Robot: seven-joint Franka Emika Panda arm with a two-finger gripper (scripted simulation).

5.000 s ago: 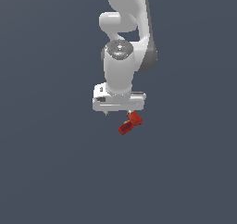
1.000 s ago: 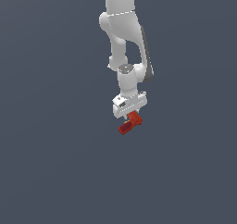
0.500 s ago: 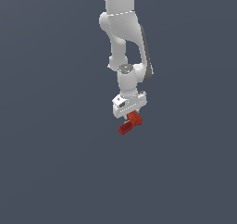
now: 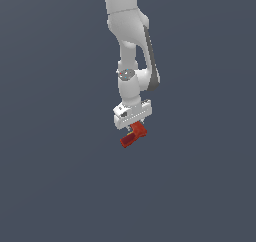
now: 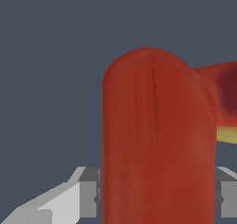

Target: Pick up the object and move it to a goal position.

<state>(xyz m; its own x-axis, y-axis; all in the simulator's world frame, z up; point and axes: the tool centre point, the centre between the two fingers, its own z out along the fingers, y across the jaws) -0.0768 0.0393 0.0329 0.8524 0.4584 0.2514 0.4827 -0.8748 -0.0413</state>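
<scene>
Jaws of my gripper [image 4: 133, 128] are pinching the object [image 4: 133, 135] at its thicker end, just below frame centre | I'm judging it light, rigid, possibly slick | narrower end is hanging lower-left, unsupported.

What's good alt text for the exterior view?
A white robot arm hangs down from the top of the frame, its gripper shut on a small red object that tilts down toward the exterior view's left. The background is plain dark grey-blue.
</scene>
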